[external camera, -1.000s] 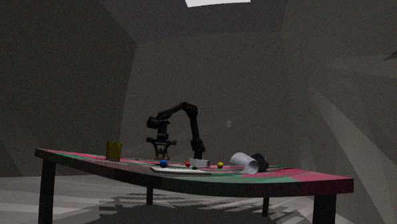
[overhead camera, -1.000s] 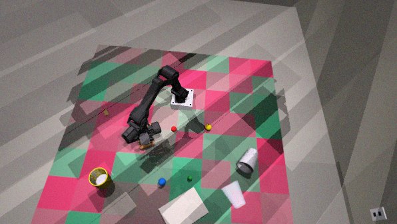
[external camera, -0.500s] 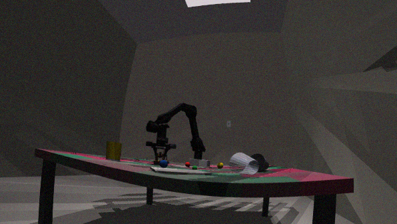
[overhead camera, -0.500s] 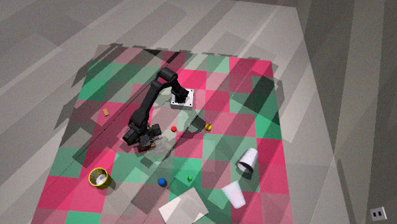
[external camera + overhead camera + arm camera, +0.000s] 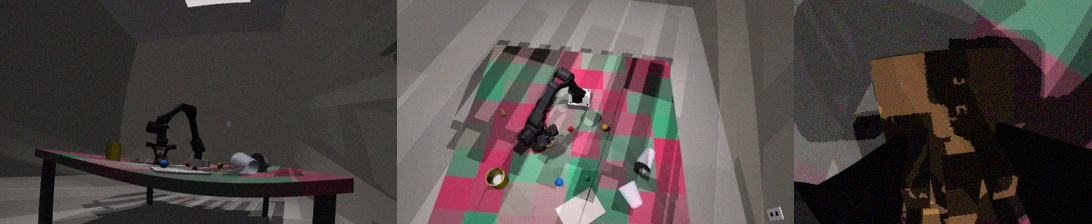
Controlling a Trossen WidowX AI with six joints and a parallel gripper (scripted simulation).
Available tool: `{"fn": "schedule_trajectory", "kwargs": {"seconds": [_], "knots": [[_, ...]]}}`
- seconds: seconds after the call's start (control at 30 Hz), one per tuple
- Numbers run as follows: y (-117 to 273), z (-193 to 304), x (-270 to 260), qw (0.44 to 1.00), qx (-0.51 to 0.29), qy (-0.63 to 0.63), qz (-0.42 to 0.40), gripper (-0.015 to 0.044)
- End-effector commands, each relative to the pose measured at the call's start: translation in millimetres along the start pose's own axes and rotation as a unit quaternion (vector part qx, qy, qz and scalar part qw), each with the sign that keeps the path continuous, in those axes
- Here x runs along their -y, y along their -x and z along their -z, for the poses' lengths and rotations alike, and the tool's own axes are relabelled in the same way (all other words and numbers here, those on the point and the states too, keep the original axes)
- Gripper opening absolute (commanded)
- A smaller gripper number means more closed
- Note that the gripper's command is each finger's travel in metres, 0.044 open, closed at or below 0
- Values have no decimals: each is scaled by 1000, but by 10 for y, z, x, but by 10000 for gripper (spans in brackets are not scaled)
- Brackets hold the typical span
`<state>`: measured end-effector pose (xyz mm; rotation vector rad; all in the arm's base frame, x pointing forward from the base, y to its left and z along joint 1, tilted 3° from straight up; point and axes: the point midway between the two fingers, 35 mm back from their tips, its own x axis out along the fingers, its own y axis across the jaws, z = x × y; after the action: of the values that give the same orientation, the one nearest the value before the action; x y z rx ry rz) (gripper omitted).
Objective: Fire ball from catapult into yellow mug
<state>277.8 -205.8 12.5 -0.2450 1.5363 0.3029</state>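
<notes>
The wooden catapult (image 5: 539, 149) (image 5: 901, 80) is under the arm, low over or on the table; whether it touches the table is unclear. My gripper (image 5: 545, 138) (image 5: 160, 154) (image 5: 951, 136) points down and is shut on the catapult, with a black finger at each side of it in the wrist view. Shadow hides much of the catapult, and no ball shows in it. The yellow mug (image 5: 502, 184) (image 5: 113, 151) stands upright at the left, its opening up. A red ball (image 5: 570, 129) (image 5: 187, 164), a yellow ball (image 5: 605, 127) (image 5: 220, 165), a blue ball (image 5: 559, 181) (image 5: 163, 163) and a green ball (image 5: 587, 178) (image 5: 194, 167) lie on the table.
A white cup (image 5: 631, 195) (image 5: 241, 163) and a dark-mouthed grey cup (image 5: 648, 159) lie on their sides at the right. A pale flat board (image 5: 580, 210) (image 5: 180, 171) lies at the front. A small tan block (image 5: 502, 112) lies left of the arm.
</notes>
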Motion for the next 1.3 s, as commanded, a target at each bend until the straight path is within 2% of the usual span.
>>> {"fn": "schedule_trajectory", "kwargs": {"seconds": [0.0,0.2,0.3,0.4,0.47,0.57,0.77,0.93,1.27], "knots": [[11,-2,2,1000,0,0,1,210],[36,-4,5,1000,0,0,1,368],[415,-23,35,1000,0,0,0,440],[896,-8,10,1000,0,0,0,440],[1005,1,-6,1000,0,0,-1,440],[895,-21,27,1000,3,-2,4,440],[959,3,-13,1000,1,-3,3,440],[514,0,-9,1000,1,-3,3,440],[418,-2,-6,1000,1,-3,3,440]]}}
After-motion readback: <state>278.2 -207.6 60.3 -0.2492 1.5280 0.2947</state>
